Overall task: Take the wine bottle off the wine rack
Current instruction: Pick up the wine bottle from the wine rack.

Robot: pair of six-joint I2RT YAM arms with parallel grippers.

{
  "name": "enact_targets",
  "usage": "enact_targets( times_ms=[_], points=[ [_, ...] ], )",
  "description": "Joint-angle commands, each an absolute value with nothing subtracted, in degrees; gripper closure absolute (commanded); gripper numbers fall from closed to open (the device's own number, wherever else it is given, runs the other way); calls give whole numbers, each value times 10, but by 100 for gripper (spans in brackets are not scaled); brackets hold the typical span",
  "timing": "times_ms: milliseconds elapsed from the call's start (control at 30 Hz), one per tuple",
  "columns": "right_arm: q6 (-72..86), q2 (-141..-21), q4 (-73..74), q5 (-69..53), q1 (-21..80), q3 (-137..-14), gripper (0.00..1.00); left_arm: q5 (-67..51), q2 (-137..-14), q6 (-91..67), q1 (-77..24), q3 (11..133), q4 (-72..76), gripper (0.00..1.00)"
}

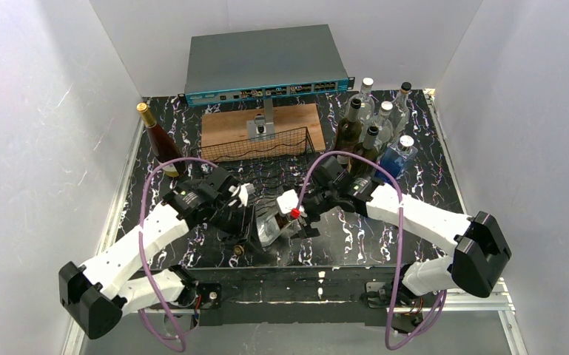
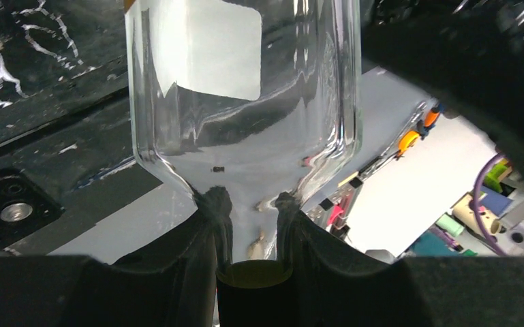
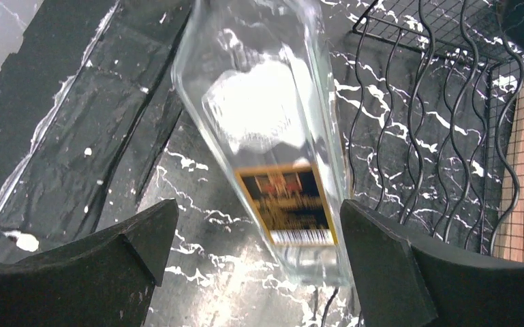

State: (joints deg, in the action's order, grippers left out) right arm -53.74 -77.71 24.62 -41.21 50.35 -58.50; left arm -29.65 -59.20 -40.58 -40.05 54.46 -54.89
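A clear glass wine bottle (image 1: 272,226) with a black-and-gold label (image 3: 289,204) is tilted over the marbled table, just in front of the black wire wine rack (image 1: 266,148). My left gripper (image 2: 249,204) is shut on the bottle's neck, and the bottle's clear body (image 2: 245,116) fills the left wrist view. My right gripper (image 3: 259,231) is open, its fingers (image 3: 371,245) standing either side of the bottle's base end, the right one close beside the glass. The rack's wavy wires (image 3: 443,122) lie to the right of the bottle.
Several bottles (image 1: 374,129) stand at the back right. A dark bottle with a gold cap (image 1: 159,140) stands at the back left. Behind the rack lies a wooden board (image 1: 226,126), with a grey network switch (image 1: 266,66) behind it. White walls enclose the table.
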Motion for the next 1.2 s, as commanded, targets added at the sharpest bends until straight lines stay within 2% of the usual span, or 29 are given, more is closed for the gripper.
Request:
enact_targets(
  times_ms=[0,400,500,633,667,733,767,800,900,1033,1167],
  points=[
    [-477,-776,153,-383,525,-569,2,-366,-610,-433,-409,600,-453,100],
    [-473,-769,66,-383,542,-487,3,-447,-649,-493,-410,597,-362,100],
    [-488,-765,70,-396,542,-478,13,-459,-655,-501,-410,597,-352,100],
    [-527,-760,99,-426,542,-475,36,-460,-658,-511,-410,597,-347,100],
    [-531,-760,104,-432,542,-474,42,-459,-659,-513,-410,597,-346,95],
    [-539,-759,110,-440,541,-471,56,-454,-657,-514,-410,599,-345,75],
    [-541,-759,113,-442,540,-471,63,-451,-654,-515,-410,599,-342,68],
    [-541,-759,115,-445,540,-472,68,-445,-651,-517,-409,597,-338,54],
    [-541,-760,122,-456,536,-474,78,-430,-636,-524,-409,584,-318,32],
    [-538,-760,127,-475,529,-472,83,-404,-611,-527,-409,560,-284,12],
    [-524,-761,123,-495,519,-473,85,-378,-583,-524,-409,532,-252,7]
  ],
)
